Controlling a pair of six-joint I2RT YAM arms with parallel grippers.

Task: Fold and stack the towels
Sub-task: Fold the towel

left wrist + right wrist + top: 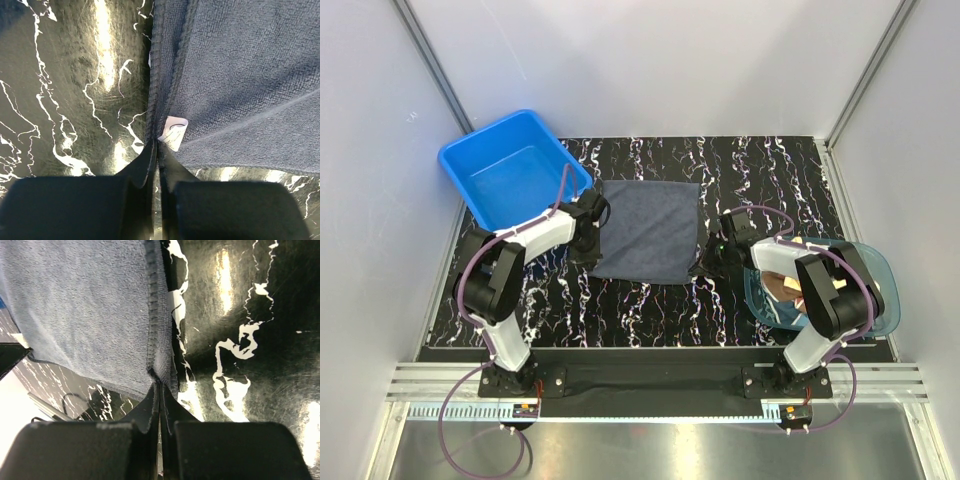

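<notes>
1. Table (pixel 650 300): black, white-veined; carries all below

2. Blue tub (pixel 485 135): far left corner, almost touching the towel's left edge

3. Navy-grey towel (pixel 648 228): spread flat at the table's centre, roughly square, its edges running left-right and near-far. The whole sheet lies to the far side of both grippers and between them, so a fold would likely carry the near edge away to the far edge

4. Teal bowl (pixel 880 290): near right, with a brown towel (pixel 782 285) inside

5. Left gripper (pixel 155 150): jaws pinched together on the navy-grey towel's near-left corner hem

6. Right gripper (pixel 159 387): jaws pinched together on the near-right corner; both arms equally close

7. White label (pixel 172 132): sewn just beside the left pinch
</notes>
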